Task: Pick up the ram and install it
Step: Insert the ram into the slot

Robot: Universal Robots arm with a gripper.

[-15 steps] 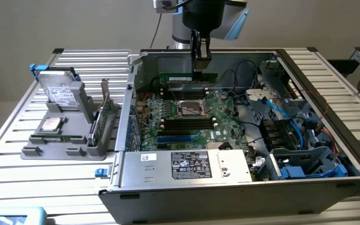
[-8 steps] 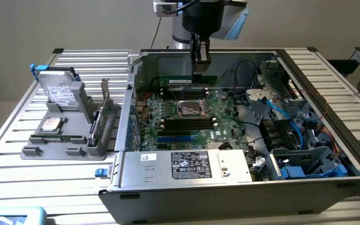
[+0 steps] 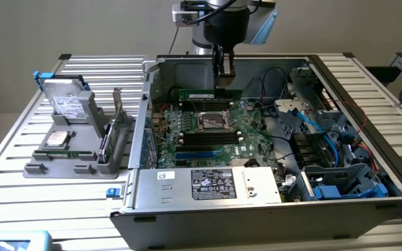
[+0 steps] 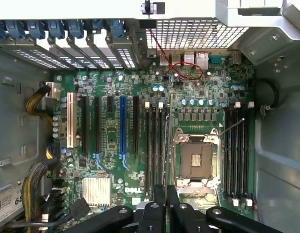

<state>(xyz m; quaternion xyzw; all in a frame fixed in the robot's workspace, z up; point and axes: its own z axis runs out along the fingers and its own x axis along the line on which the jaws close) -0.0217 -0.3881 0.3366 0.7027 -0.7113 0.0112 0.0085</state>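
on the slatted worktop (image 3: 19,172) the open computer case (image 3: 257,219) shows its motherboard (image 4: 111,141). the gripper (image 3: 223,86) is clenched on the ram (image 3: 202,95), held edge-down just above the memory slots (image 4: 153,141) beside the cpu socket (image 4: 196,160). risk: if the stick is tilted or off the slot line, pressing could jam it or hit the socket.

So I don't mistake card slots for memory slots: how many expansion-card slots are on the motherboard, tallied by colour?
White slot: 1
Blue slot: 1
Black slots: 4, one of them short
Total: 6
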